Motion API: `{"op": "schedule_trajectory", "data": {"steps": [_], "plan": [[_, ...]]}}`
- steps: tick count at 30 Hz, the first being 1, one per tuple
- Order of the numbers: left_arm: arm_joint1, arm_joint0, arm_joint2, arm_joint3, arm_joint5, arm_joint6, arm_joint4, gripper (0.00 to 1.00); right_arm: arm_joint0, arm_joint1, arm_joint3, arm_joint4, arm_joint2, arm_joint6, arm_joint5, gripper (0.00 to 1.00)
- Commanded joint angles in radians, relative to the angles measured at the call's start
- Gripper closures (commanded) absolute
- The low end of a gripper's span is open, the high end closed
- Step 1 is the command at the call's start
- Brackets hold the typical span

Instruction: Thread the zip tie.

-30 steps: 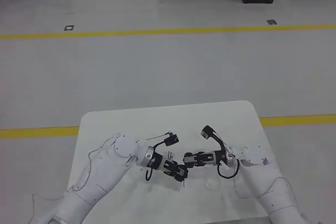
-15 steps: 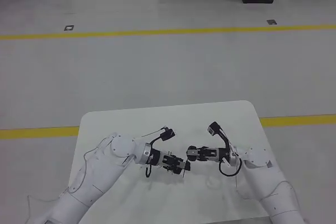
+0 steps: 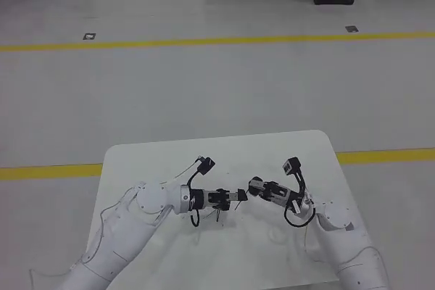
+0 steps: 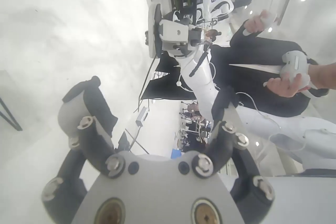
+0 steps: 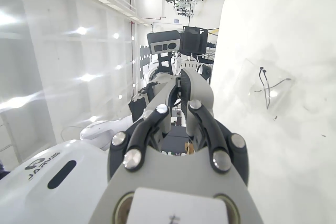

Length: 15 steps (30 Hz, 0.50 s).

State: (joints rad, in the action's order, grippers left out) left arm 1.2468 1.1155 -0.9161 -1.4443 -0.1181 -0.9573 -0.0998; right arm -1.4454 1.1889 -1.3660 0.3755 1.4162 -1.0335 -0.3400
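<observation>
My left gripper (image 3: pixel 235 195) (image 4: pixel 157 91) is over the middle of the white table (image 3: pixel 152 159), pointing at my right gripper (image 3: pixel 252 184); its fingers (image 4: pixel 89 104) stand wide open with nothing between them. The right gripper (image 5: pixel 182 72) faces it a short gap away with its fingers together. In the left wrist view a thin black zip tie (image 4: pixel 199 63) hangs from the right gripper (image 4: pixel 195 36); the top view shows it as a short slanted line (image 3: pixel 237 204) between the two grippers.
More loose zip ties (image 5: pixel 267 88) (image 3: pixel 216 210) lie on a clear plastic sheet on the table, close under my left gripper. The table's rounded far edge (image 5: pixel 223 12) lies beyond them.
Both grippers have moved away from the robot toward the table's middle, staying tip to tip. The hanging zip tie came along with them.
</observation>
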Motion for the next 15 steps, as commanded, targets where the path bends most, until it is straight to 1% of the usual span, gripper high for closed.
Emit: {"op": "schedule_trajectory", "data": {"steps": [1,5,6,7,8,9,10,11,14,15], "plan": [[0.000,0.000,0.000,0.000,0.000,-0.001,0.000,0.00,0.000,0.000,0.000,-0.001,0.000,-0.001,0.000,1.00],[0.000,0.000,0.000,0.000,0.000,-0.001,0.000,0.00,0.000,0.000,0.000,-0.001,0.000,-0.001,0.000,1.00],[0.002,0.015,-0.008,0.006,-0.001,0.045,-0.039,0.00,-0.001,0.001,-0.003,0.014,0.004,0.024,0.000,1.00],[0.003,0.030,-0.013,0.011,-0.012,0.088,-0.064,0.00,-0.007,0.003,-0.017,0.029,0.005,0.051,0.000,1.00],[0.002,0.036,-0.014,0.013,-0.022,0.110,-0.060,0.00,-0.012,0.004,-0.030,0.033,0.011,0.065,0.000,1.00],[0.002,0.048,-0.020,0.011,-0.034,0.143,-0.072,0.00,-0.023,0.005,-0.039,0.050,0.020,0.086,0.000,1.00],[0.003,0.067,-0.028,0.003,-0.055,0.181,-0.110,0.00,-0.035,0.008,-0.046,0.073,0.025,0.099,0.000,1.00],[0.004,0.087,-0.032,-0.004,-0.079,0.207,-0.137,0.00,-0.048,0.011,-0.057,0.100,0.034,0.113,0.000,1.00],[0.004,0.126,-0.039,-0.014,-0.121,0.264,-0.186,0.00,-0.077,0.023,-0.072,0.155,0.043,0.142,0.000,1.00],[0.003,0.132,-0.038,-0.013,-0.128,0.273,-0.187,0.00,-0.084,0.026,-0.074,0.164,0.046,0.154,0.000,1.00]]}}
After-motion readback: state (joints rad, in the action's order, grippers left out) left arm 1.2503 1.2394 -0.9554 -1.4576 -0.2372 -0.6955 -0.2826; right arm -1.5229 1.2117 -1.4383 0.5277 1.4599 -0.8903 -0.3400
